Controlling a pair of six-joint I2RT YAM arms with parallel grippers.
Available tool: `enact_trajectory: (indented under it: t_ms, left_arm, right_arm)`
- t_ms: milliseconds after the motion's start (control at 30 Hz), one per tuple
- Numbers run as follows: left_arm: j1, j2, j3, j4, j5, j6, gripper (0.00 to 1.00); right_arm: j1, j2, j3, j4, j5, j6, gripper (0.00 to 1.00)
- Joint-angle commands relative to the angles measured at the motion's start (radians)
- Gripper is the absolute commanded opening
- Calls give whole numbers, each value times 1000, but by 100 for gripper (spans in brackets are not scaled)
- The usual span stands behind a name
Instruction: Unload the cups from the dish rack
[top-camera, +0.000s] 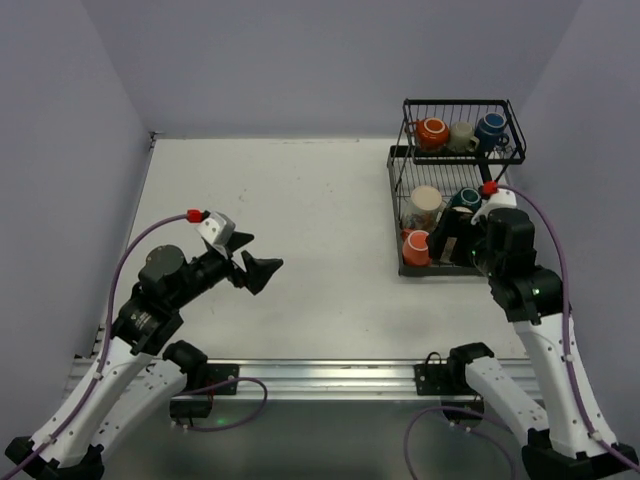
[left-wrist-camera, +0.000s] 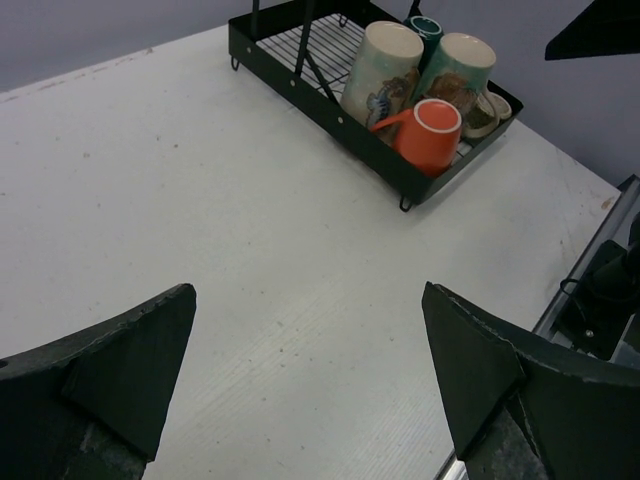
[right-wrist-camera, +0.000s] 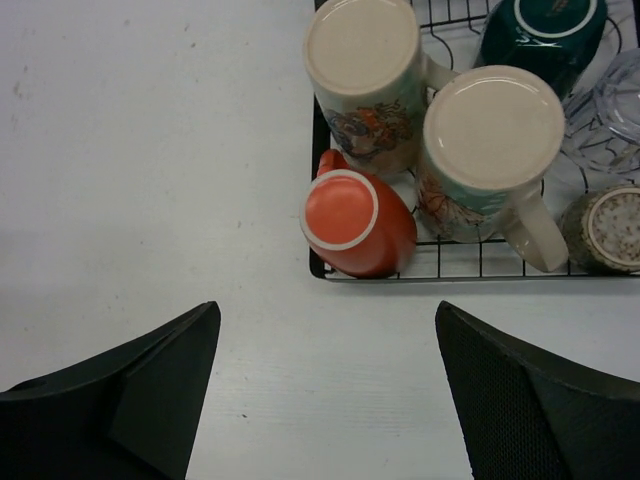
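Rack (top-camera: 393, 210) stood on worktop (top-camera: 270, 200). Its upper basket held three cups (top-camera: 461, 137). Its lower tray held, upturned, an orange cup (right-wrist-camera: 355, 225) at the near-left corner, two patterned cups (right-wrist-camera: 365, 70) just behind it, and a teal cup (right-wrist-camera: 540, 35) farther back. Right claw (right-wrist-camera: 328, 320) was wide open and empty by that corner. Left claw (left-wrist-camera: 308, 300) was wide open and empty, well left of the rack.

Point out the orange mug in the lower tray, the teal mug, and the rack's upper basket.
orange mug (right-wrist-camera: 342, 210): right wrist view, its upturned base.
teal mug (right-wrist-camera: 540, 38): right wrist view, its side wall.
upper basket (top-camera: 456, 101): top external view, its back rim wire.
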Motion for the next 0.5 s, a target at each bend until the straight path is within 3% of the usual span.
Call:
enact_trajectory:
  t_ms: [0,133,300,467]
  left_arm:
    - [-22,-11,13,-20,-61,2,100]
    - [-29,-15,13,-23,-80,3,100]
    - [-29,-12,13,-27,-101,-1,100]
    - [-29,-9,15,-29,-118,-7,100]
  right_arm:
    - [67,80,55,5,62,-14,90]
    - [101,200,83,12,82,-43,90]
    - [143,274,55,52,117,-11,82]
    - [159,330,-14,118,165,17,86]
